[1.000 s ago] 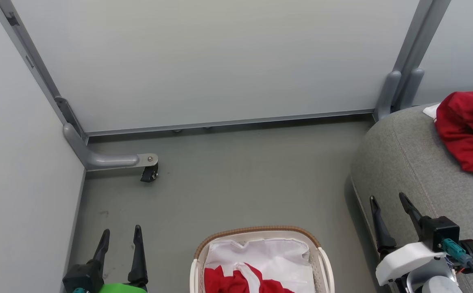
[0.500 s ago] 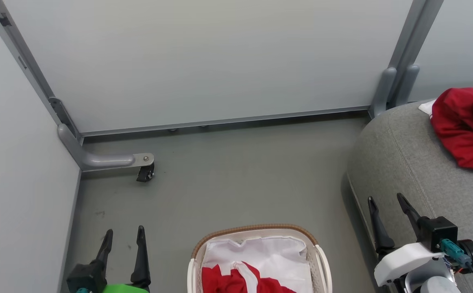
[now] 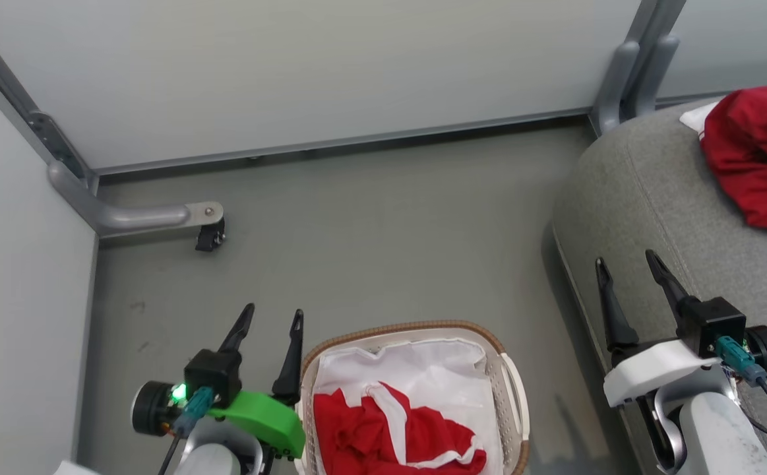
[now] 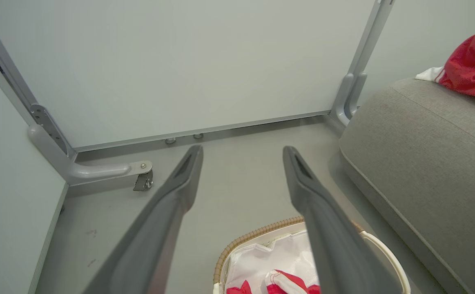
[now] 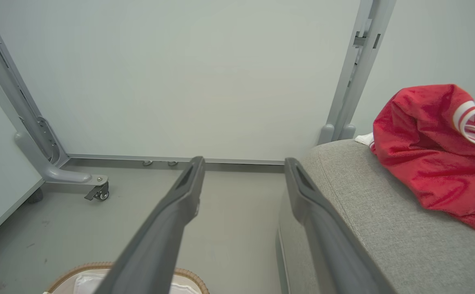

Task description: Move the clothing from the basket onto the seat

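**Second garment waits in the basket; both grippers empty**

The left gripper is empty, its two dark fingers spread wide. It hovers just beside the left rim of the oval white perforated plastic laundry basket with a brown woven rim, fingertips pointing past the basket's far edge. The right gripper is likewise spread and empty, well to the right of the basket.

Inside the basket, a crumpled soft red garment with white stripes lies in the near half on the plain white fabric liner. The other red garment with white cuff trim is heaped on the large grey fabric-upholstered sofa, far to the right of the basket and beyond it.

By this layout the task looks about half done, and the step in hand is the reach for the garment in the basket. The left gripper, being nearest, would need to cross the basket's rim, tip its fingers downward and close on a raised red fold. It should avoid pinching the liner along with the fold.
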### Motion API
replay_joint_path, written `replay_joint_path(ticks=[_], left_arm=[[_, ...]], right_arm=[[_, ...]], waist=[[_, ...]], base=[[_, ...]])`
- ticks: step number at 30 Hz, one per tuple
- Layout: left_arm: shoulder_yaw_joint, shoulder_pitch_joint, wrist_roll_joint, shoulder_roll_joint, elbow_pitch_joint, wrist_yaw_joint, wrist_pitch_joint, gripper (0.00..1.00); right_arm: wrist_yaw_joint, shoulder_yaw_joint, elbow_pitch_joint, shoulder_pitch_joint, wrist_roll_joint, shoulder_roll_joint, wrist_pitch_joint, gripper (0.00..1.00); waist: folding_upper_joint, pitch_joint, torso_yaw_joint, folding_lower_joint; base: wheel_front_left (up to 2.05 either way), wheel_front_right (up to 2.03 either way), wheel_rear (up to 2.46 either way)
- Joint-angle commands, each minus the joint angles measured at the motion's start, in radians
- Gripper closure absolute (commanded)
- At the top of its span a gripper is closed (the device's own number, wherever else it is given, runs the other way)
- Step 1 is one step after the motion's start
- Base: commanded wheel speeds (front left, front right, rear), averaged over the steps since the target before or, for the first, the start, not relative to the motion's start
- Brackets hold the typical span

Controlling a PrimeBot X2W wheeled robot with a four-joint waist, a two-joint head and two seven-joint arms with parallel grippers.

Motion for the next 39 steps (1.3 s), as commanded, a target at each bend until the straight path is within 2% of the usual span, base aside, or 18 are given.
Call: replay_joint_path(ticks=[1, 10, 18, 30, 38, 39], left_arm=[[-0.019, -0.047, 0.004, 0.002, 0.032, -0.003, 0.001, 0.00], [-0.165, -0.261, -0.007, 0.003, 0.332, -0.011, 0.001, 0.00], [-0.282, -0.377, -0.122, 0.004, 0.521, -0.017, 0.037, 0.00], [-0.372, -0.479, -0.127, 0.006, 0.744, -0.001, 0.036, 0.00], [-0.378, -0.525, -0.140, 0.020, 0.826, -0.007, 0.050, 0.00], [-0.378, -0.528, -0.141, 0.022, 0.831, -0.007, 0.049, 0.14]], right_arm=[[-0.001, 0.005, -0.004, -0.022, -0.005, -0.004, -0.002, 0.00], [-0.001, 0.041, -0.035, -0.144, -0.011, -0.004, -0.002, 0.00], [-0.001, 0.097, -0.058, -0.230, 0.030, -0.003, -0.002, 0.00], [-0.001, 0.152, -0.081, -0.293, 0.078, -0.003, -0.002, 0.00], [-0.001, 0.168, -0.080, -0.314, 0.102, -0.003, -0.002, 0.00], [-0.001, 0.169, -0.079, -0.316, 0.103, -0.003, -0.002, 0.00]], waist=[[0.0000, 0.106, -0.044, 0.0000], [0.0000, 0.331, -0.135, 0.0000], [0.0000, 0.506, -0.210, 0.0000], [0.0000, 0.646, -0.272, 0.0000], [0.0000, 0.687, -0.285, 0.0000], [0.0000, 0.688, -0.286, 0.0000]], base=[[0.00, 0.00, 0.00], [0.00, 0.00, 0.00], [0.00, 0.00, 0.00], [0.00, 0.00, 0.00], [0.00, 0.00, 0.00], [0.00, 0.00, 0.00]])
